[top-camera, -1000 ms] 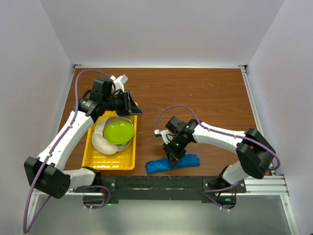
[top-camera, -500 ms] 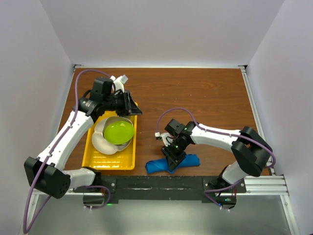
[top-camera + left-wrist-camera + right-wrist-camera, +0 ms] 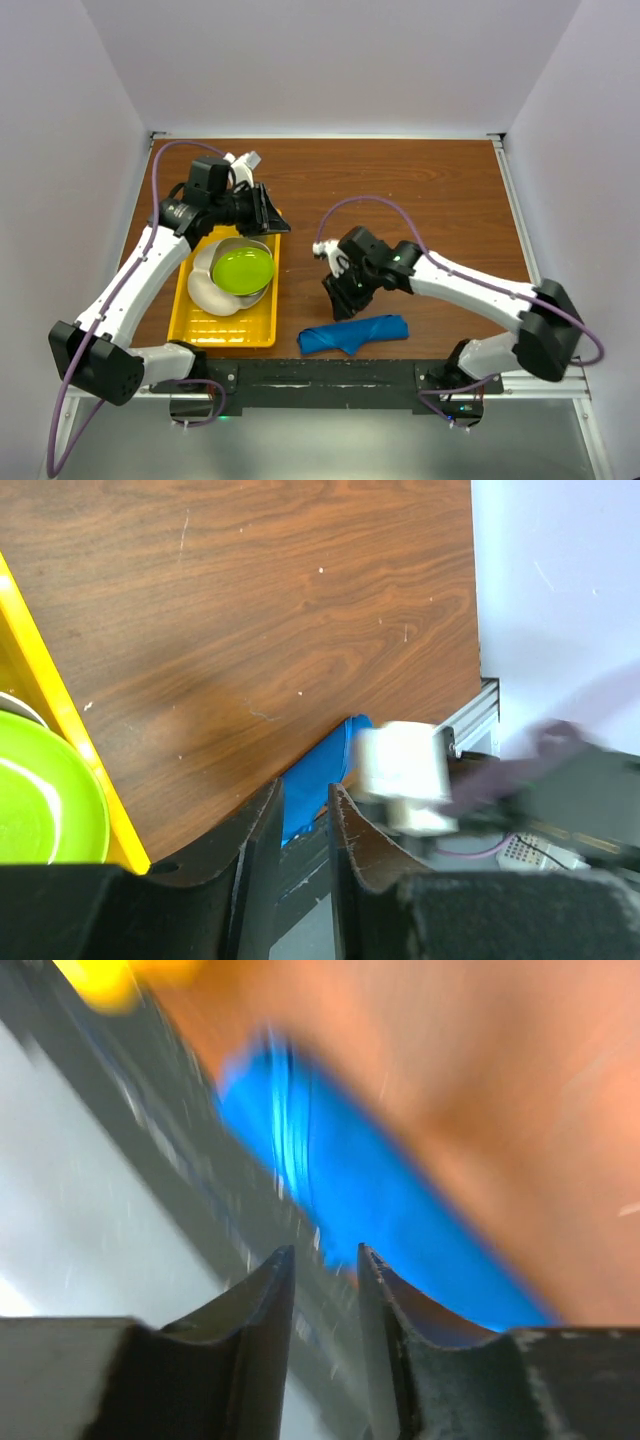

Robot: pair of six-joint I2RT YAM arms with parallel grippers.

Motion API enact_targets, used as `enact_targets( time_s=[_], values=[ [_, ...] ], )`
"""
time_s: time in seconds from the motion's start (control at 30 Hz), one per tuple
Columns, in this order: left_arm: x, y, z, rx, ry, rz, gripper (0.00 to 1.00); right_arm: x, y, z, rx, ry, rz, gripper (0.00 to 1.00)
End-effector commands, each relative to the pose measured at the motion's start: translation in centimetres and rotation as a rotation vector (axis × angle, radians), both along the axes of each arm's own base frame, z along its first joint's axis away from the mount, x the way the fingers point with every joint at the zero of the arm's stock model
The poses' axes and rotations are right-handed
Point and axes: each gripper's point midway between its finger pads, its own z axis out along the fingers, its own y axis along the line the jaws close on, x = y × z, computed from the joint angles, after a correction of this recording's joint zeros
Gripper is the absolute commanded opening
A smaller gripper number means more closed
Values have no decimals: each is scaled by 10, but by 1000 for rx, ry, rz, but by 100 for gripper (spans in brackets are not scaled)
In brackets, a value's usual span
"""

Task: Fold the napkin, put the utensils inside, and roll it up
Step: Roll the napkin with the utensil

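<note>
Right gripper (image 3: 342,300) is up off the soft, rumpled blue napkin (image 3: 353,334) roll now, fingers slightly apart, empty; left gripper (image 3: 274,216) same, narrow gap.

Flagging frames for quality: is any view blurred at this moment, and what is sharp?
Top external: sharp but for the blurred right arm, under even light, with the napkin crisp. Left wrist: the table grain is in focus, but the right arm at lower right is smeared. Right wrist: heavy motion blur turns napkin and table into streaks of colour, and only its own fingers are sharp.
</note>
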Motion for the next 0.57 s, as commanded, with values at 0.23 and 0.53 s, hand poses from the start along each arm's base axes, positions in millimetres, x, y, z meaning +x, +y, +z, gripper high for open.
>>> enact_targets(
  time_s=[0.23,0.53],
  values=[
    [28,4,108,-87,-347,91,33,132,-19,247,470,-807,-647,98],
    [39,34,144,-84,-500,295,66,143,-106,252,237,-865,-1083,98]
  ],
)
